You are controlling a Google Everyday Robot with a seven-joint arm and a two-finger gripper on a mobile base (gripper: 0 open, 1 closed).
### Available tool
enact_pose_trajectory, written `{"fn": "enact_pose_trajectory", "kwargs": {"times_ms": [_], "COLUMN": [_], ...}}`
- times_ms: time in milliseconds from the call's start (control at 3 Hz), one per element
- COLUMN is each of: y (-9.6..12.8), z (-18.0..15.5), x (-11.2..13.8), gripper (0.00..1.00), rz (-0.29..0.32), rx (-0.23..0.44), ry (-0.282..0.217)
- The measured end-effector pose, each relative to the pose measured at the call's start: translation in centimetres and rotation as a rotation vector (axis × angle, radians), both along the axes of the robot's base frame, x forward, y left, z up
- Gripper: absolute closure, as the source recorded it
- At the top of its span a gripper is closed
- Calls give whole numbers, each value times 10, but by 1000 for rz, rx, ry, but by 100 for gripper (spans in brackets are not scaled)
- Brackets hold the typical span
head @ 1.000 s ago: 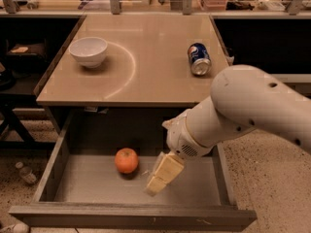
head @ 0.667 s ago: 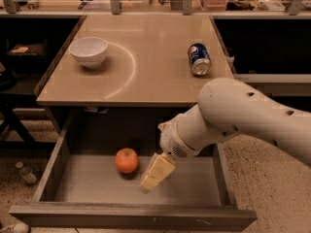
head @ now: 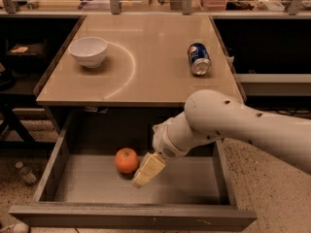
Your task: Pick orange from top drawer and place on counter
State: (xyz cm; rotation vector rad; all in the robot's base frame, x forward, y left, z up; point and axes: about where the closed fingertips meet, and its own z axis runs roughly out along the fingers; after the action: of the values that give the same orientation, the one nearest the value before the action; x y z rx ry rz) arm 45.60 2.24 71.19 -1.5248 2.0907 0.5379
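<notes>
The orange [head: 126, 160] lies on the floor of the open top drawer [head: 92, 186], left of its middle. My gripper [head: 146, 173] hangs inside the drawer on the white arm that reaches in from the right. Its cream-coloured fingers [head: 149, 169] sit just to the right of the orange, close to it or touching it. The tan counter [head: 155, 52] lies above and behind the drawer.
A white bowl [head: 88, 51] stands on the counter at the left. A blue soda can [head: 198, 58] lies on its side at the counter's right. Dark shelving flanks the counter on both sides. A small bottle [head: 25, 173] lies on the speckled floor at the left.
My gripper has moved left inside the drawer, from the drawer's middle right to right beside the orange. The orange has not moved.
</notes>
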Motion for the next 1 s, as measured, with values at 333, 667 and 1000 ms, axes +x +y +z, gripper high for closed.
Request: {"fn": "enact_pose_trajectory", "kwargs": {"times_ms": [333,667,1000], "y": [13,33,48], "z": [-10,-19,-23], "x": [0,8,18], "gripper": [0,0,0], "rz": [-8,-18,-25], "rx": [35,74,102], "ry": [3,-15,-47]}}
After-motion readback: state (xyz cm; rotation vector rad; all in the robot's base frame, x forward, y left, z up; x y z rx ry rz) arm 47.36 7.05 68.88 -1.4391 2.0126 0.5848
